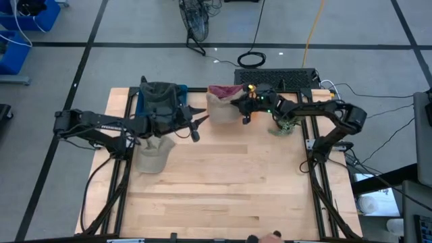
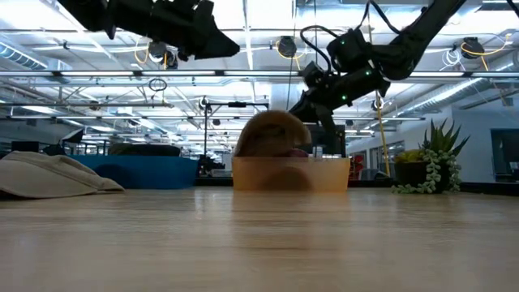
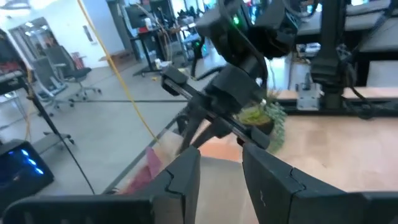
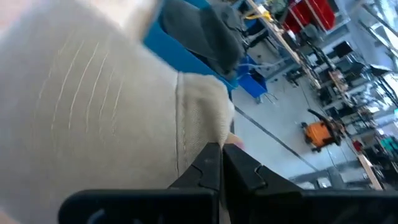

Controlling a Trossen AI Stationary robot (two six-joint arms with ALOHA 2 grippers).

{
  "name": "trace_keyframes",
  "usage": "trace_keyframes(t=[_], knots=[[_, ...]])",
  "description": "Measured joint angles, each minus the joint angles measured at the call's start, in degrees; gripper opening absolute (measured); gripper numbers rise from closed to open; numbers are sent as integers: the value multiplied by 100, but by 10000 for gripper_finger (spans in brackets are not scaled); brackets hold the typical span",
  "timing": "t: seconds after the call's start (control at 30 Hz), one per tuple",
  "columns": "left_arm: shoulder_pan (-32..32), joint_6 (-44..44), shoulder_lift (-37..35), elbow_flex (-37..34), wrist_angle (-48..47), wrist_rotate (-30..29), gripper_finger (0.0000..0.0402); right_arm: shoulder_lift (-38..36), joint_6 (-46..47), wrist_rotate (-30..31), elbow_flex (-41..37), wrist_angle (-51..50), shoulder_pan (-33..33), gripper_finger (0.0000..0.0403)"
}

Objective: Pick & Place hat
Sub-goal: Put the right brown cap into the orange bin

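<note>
Placement stands advised: right gripper, fingers closed, grips the beige fabric hat by its edge at the far table edge; left gripper, fingers parted, waits nearby empty.

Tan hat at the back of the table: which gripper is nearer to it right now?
Right. The right gripper is at the tan hat's right edge. The left gripper hovers off its front-left corner, a short gap away.
</note>
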Motion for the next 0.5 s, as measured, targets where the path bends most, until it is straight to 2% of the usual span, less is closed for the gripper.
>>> trace_keyframes(t=[0.1, 0.3, 0.5], knots=[[141, 65, -7, 0, 7, 49, 124, 45, 202, -4, 0, 14, -195, 0], [377, -187, -5, 0, -53, 565, 124, 362, 606, -333, -272, 507, -429, 0], [438, -289, -5, 0, -84, 710, 124, 514, 638, 143, -497, 1302, -351, 0]])
